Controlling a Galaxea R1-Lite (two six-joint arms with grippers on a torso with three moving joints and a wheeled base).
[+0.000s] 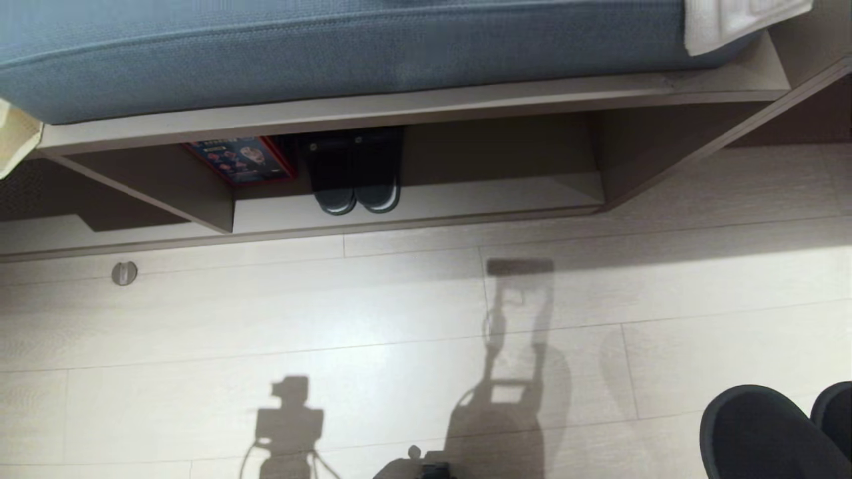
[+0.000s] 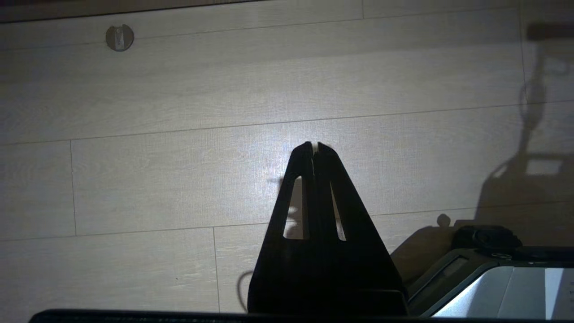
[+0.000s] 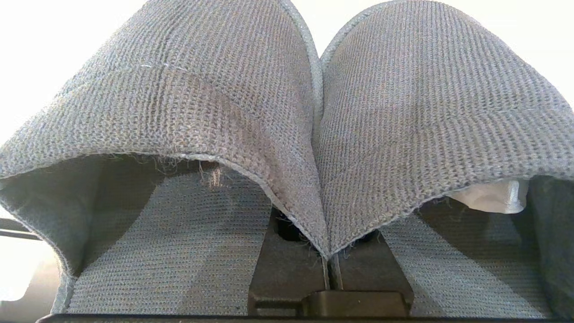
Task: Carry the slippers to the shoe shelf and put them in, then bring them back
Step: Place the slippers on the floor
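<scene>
The right hand is pinched tight on the inner edges of the grey slippers. The shoe shelf lies straight ahead across the floor. The left hand is closed and empty.

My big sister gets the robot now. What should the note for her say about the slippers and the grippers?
Right gripper: shut on the slippers, pinching the inner edges of both grey-blue uppers together; their toes show at the lower right of the head view.
Left gripper: shut, holding nothing, hanging over bare floor.
Shoe shelf: ahead, under the blue cushion. A dark pair of slippers and a red box already sit in its left part; the right part looks free.
Done: slippers picked up.
Left: get to the shelf, put them in, then bring them back.
</scene>
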